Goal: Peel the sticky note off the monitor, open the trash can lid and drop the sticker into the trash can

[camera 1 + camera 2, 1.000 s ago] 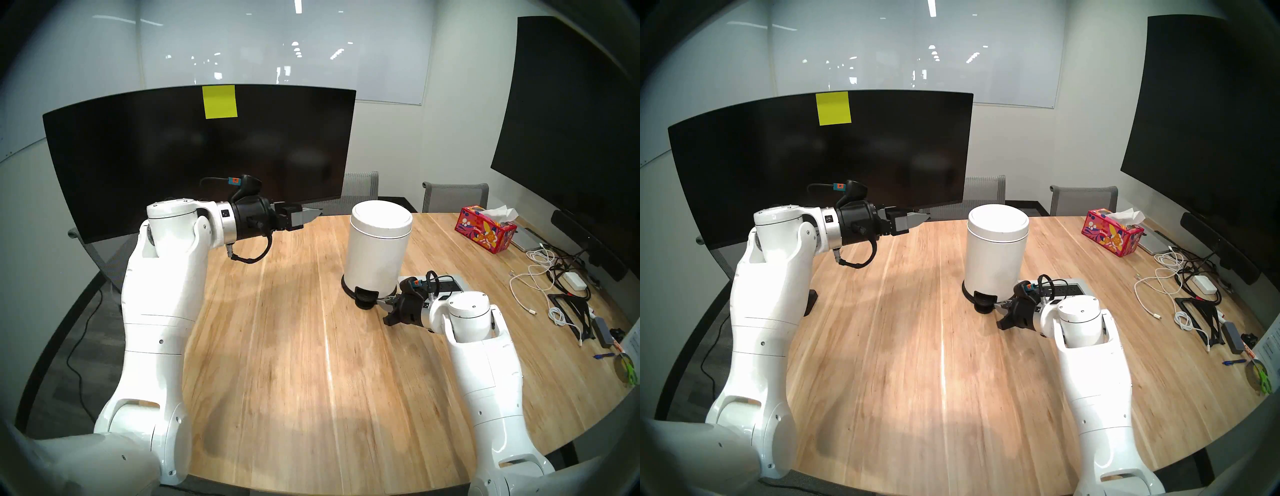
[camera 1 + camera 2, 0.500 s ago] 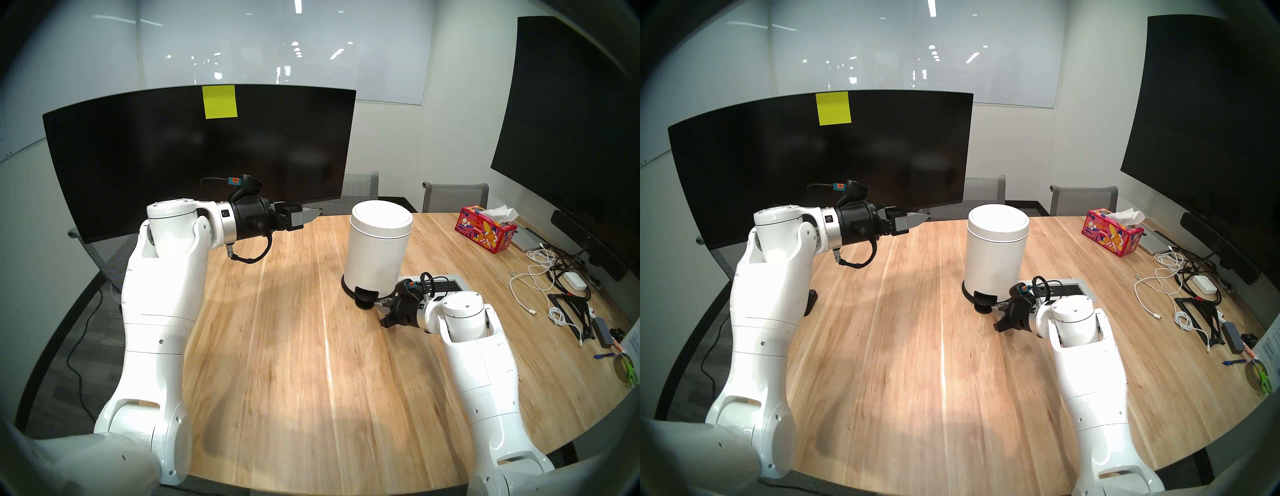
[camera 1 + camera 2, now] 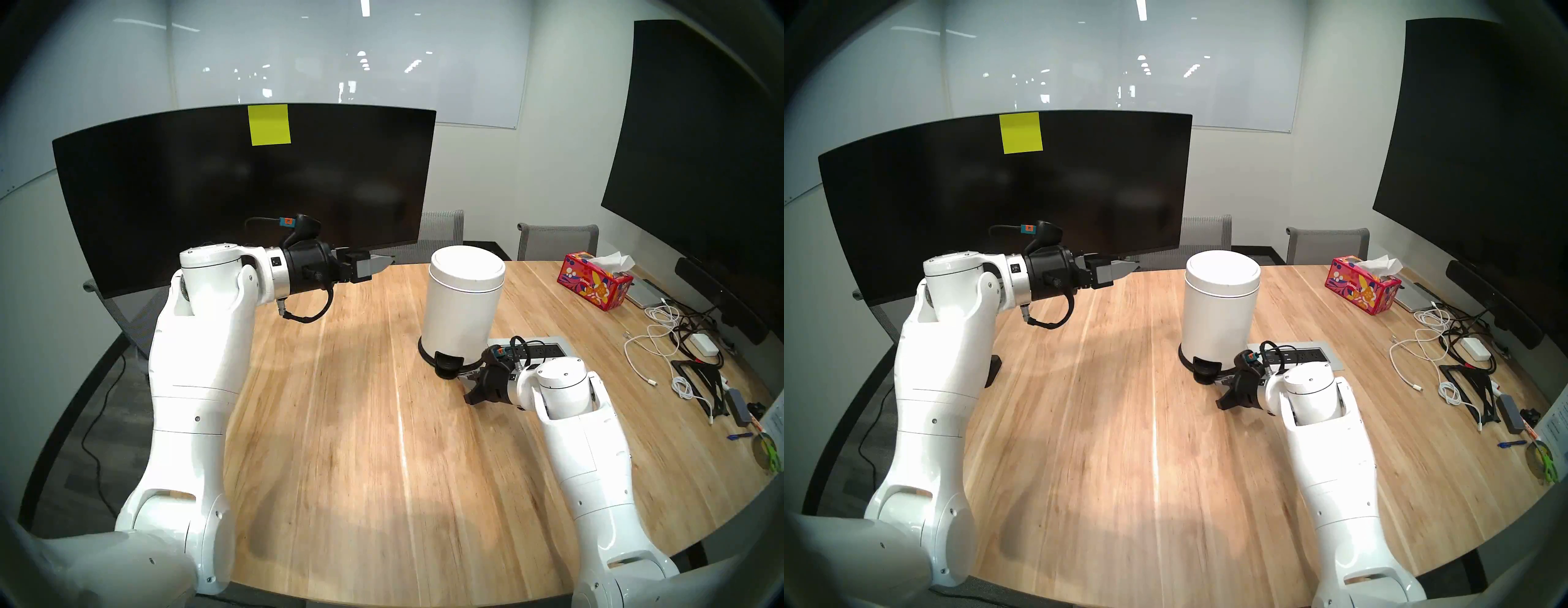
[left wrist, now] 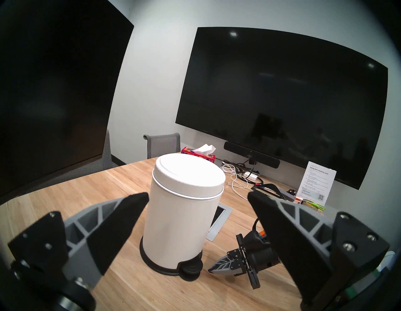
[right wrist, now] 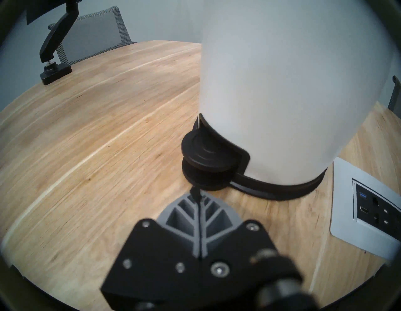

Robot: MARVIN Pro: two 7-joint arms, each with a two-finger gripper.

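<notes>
I count one yellow-green square sticky note [image 3: 269, 125], stuck at 12 o'clock on the curved black monitor [image 3: 237, 191]. One white cylindrical trash can [image 3: 462, 310], lid [image 3: 468, 267] closed. Monitor stand mostly hidden. Left gripper [image 4: 197, 215] fingers wide, empty. Right gripper [image 5: 198, 196] fingers pressed together, empty, just short of the black pedal [image 5: 206, 155].

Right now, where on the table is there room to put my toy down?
The big bare patch of table lies between the two arms, in front of the trash can. There is also bare wood between the left gripper and the trash can. The far right is crowded: cables and tissue box. The right gripper is by the pedal.
</notes>
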